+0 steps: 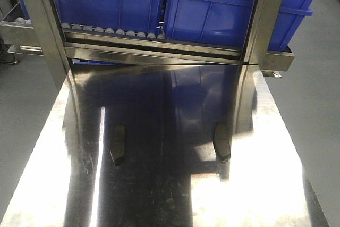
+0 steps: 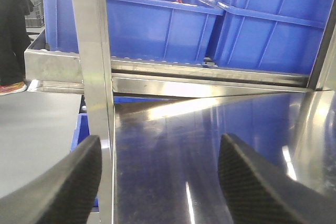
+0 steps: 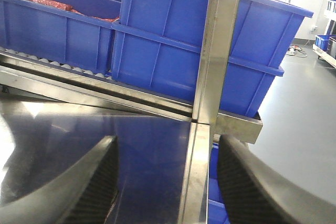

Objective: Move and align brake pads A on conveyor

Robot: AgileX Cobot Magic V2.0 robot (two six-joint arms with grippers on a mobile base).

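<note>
Left gripper (image 2: 160, 148): mine; jaws spread wide with nothing between them. It hangs over the tabletop's left edge, which I judge leaves it ready for the nearer pad.
Left brake pad (image 1: 117, 144): flat on the steel table (image 1: 159, 200), left of middle, long axis running front to back. A dark curved oblong; the groove is too dim to make out.
Right brake pad (image 1: 222, 142): flat, right of middle, well apart from the first and roughly parallel to it.
Right gripper (image 3: 168, 148): mine; released and empty, over the right edge.
Blue bins (image 1: 212, 9): on the roller rack (image 1: 106, 29) beyond the far edge.
Conveyor: the roller rack under the bins; neither pad has been moved to it yet.
</note>
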